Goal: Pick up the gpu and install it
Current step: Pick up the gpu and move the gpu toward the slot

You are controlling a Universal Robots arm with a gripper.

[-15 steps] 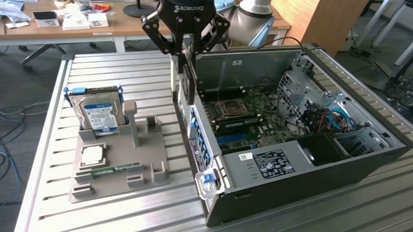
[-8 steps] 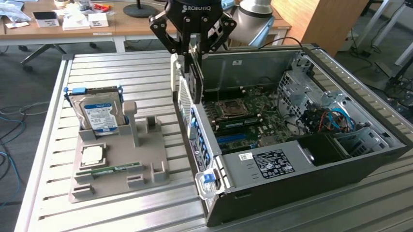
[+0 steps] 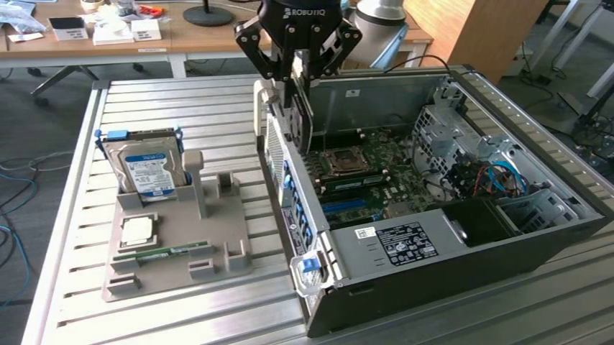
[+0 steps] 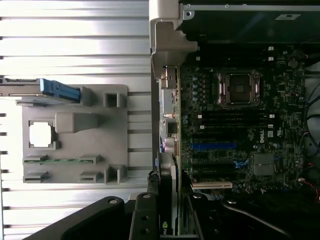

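My gripper [image 3: 299,70] is shut on the gpu [image 3: 295,118], a thin dark card held on edge with its pale metal bracket [image 3: 272,108] toward the exterior view's left. The card hangs over the open computer case [image 3: 537,244], right at its rear wall and above the motherboard [image 3: 384,169]. In the wrist view the gpu [image 4: 171,192] appears edge-on between my two black fingers [image 4: 144,217], its bracket [image 4: 165,37] lying along the case's rear edge. I cannot tell whether the card's lower edge touches the board. A blue slot [image 4: 212,146] lies on the motherboard beside the card.
A grey parts holder [image 3: 168,248] sits on the slatted metal table [image 3: 192,108] beside the case. It carries a hard drive [image 3: 149,172], a square processor [image 3: 137,230] and a green memory stick [image 3: 163,253]. Drive cages and cables [image 3: 489,176] fill the case's far end.
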